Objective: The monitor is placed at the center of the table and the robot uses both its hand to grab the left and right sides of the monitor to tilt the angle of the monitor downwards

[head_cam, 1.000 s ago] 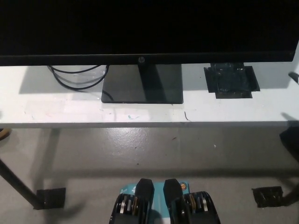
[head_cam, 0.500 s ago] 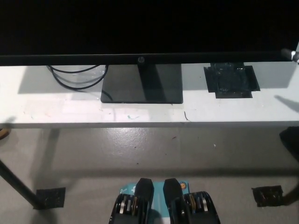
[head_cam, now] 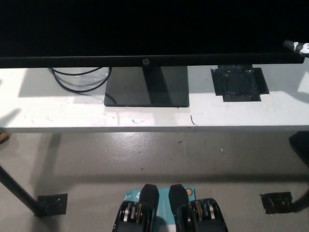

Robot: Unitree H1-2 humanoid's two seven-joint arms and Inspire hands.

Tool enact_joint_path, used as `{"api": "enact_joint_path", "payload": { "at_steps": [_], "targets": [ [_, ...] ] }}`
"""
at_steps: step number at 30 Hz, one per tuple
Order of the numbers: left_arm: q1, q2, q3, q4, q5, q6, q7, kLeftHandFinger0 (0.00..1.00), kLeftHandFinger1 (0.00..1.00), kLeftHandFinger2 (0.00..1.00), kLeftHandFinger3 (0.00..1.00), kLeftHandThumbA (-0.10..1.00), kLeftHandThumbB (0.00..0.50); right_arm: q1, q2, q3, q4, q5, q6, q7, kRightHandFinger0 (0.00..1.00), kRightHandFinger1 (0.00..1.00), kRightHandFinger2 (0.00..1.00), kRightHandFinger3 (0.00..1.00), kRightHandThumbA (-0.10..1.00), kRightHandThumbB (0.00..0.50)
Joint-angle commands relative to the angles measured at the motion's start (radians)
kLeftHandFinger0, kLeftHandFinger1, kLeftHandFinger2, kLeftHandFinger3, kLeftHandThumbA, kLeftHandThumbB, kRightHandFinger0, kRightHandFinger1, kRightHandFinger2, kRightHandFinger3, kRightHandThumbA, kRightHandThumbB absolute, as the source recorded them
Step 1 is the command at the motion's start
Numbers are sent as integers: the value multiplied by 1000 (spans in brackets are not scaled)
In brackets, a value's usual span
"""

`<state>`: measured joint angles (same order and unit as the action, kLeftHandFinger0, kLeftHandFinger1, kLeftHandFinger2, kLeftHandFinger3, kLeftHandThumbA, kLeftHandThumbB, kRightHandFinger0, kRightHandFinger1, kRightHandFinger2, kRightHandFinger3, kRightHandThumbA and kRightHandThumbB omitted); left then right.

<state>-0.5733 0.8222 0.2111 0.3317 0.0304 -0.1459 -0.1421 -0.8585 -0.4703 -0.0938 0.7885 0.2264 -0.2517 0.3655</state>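
Only a sliver of the right hand (head_cam: 299, 47) shows, at the far right edge of the head view, level with the lower right corner of the monitor (head_cam: 145, 29); so little of it is in frame that I cannot tell whether it is spread or closed, or whether it touches the bezel. From that hand the monitor stretches away to the left, its long axis running side to side across the table (head_cam: 58, 113), its stand (head_cam: 147, 87) planted near the table's middle. The left hand is out of view, so the right looks the nearer one to its edge. The opposite edge lies beyond the frame.
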Motion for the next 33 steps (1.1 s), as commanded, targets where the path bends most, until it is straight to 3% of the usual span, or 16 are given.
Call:
{"api": "enact_joint_path", "payload": {
  "at_steps": [1,12,13,18,20,21,22,24,26,28,29,31,33],
  "targets": [
    [-69,54,-10,18,19,-59,-20,1000,1000,1000,1000,1000,396,-104,-29,23,93,-33,-11,42,1000,1000,1000,1000,923,453],
    [-107,57,-41,36,19,-53,-60,1000,1000,1000,1000,1000,391,-153,-11,55,240,-61,-66,58,1000,1000,1000,1000,946,444],
    [-117,60,-55,43,20,-52,-80,1000,1000,1000,1000,1000,392,-159,-9,65,243,-69,-52,68,1000,1000,1000,1000,947,470],
    [-150,63,-86,59,31,-32,-109,1000,1000,1000,1000,1000,381,-176,-18,76,262,-76,-59,94,1000,1000,1000,1000,924,472],
    [-214,68,-154,135,77,-62,-153,1000,1000,1000,1000,1000,412,-166,-46,109,151,-84,14,170,1000,1000,1000,1000,768,500],
    [-231,69,-166,158,78,-81,-163,1000,1000,1000,1000,1000,401,-165,-53,117,127,-87,26,182,1000,1000,1000,1000,732,491],
    [-250,73,-189,182,99,-97,-166,1000,1000,1000,1000,1000,378,-164,-66,134,91,-103,65,187,1000,1000,1000,1000,722,500],
    [-264,76,-211,192,120,-97,-157,1000,1000,1000,1000,1000,372,-160,-81,153,69,-122,54,184,1000,1000,1000,1000,729,496],
    [-293,62,-220,221,103,-85,-170,1000,1000,1000,1000,1000,378,-169,-92,157,56,-122,55,192,1000,1000,1000,1000,667,487],
    [-332,50,-233,270,100,-98,-179,1000,1000,1000,1000,1000,408,-192,-99,154,69,-113,57,211,1000,1000,1000,1000,602,488],
    [-357,40,-244,296,106,-101,-180,1000,1000,1000,1000,1000,465,-200,-106,154,44,-119,76,209,1000,1000,1000,1000,559,485],
    [-382,32,-255,326,118,-122,-173,1000,1000,1000,1000,995,499,-205,-114,150,8,-120,119,210,1000,1000,1000,1000,538,490],
    [-399,26,-258,360,105,-140,-186,1000,1000,1000,1000,956,500,-211,-117,151,1,-130,133,209,1000,1000,1000,1000,536,500]
  ]
}}
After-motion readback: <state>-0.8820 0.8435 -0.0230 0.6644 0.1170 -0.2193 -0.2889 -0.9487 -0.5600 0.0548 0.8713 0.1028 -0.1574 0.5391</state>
